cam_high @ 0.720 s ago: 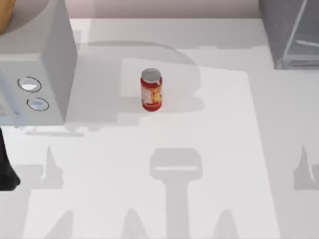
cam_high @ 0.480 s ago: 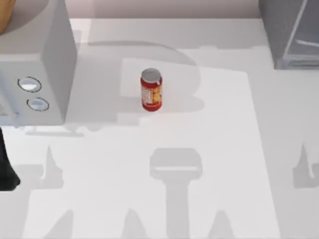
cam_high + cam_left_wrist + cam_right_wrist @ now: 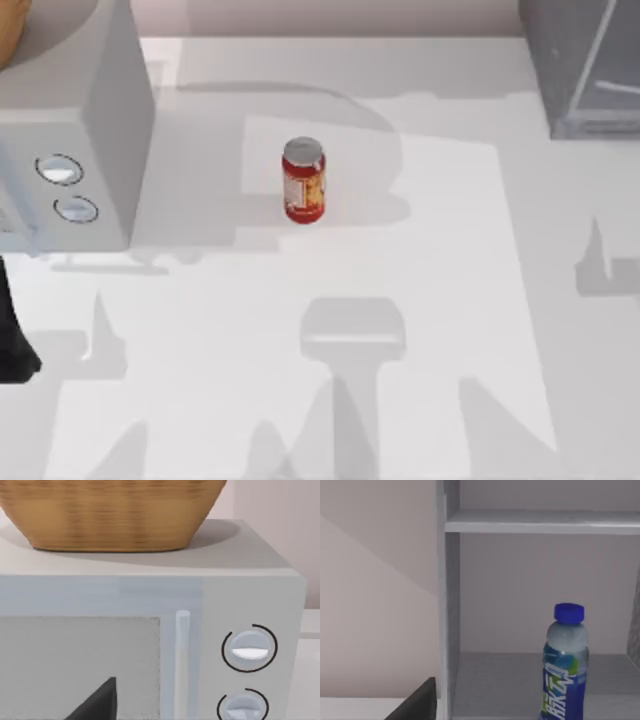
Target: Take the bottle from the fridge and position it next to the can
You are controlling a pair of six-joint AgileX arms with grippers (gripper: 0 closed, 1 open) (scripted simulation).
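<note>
The red can (image 3: 303, 180) stands upright on the table, left of centre toward the back. At the back right corner is the dark grey fridge (image 3: 585, 60). In the right wrist view the bottle (image 3: 564, 672), with its blue cap and blue label, stands upright on the fridge floor (image 3: 500, 685) under a shelf (image 3: 540, 521). A dark part of my right gripper (image 3: 420, 702) shows low in that view, well short of the bottle. A dark part of my left gripper (image 3: 97, 704) faces the light grey box.
A light grey box with two round dials (image 3: 75, 130) fills the back left, with a wicker basket (image 3: 110, 510) on top. My left arm (image 3: 10, 340) sits at the left edge. The fridge's pale frame post (image 3: 447, 605) stands between gripper and bottle.
The right arm's shadow on the table has shifted toward the back, nearer the fridge. The can and the left arm have not moved.
</note>
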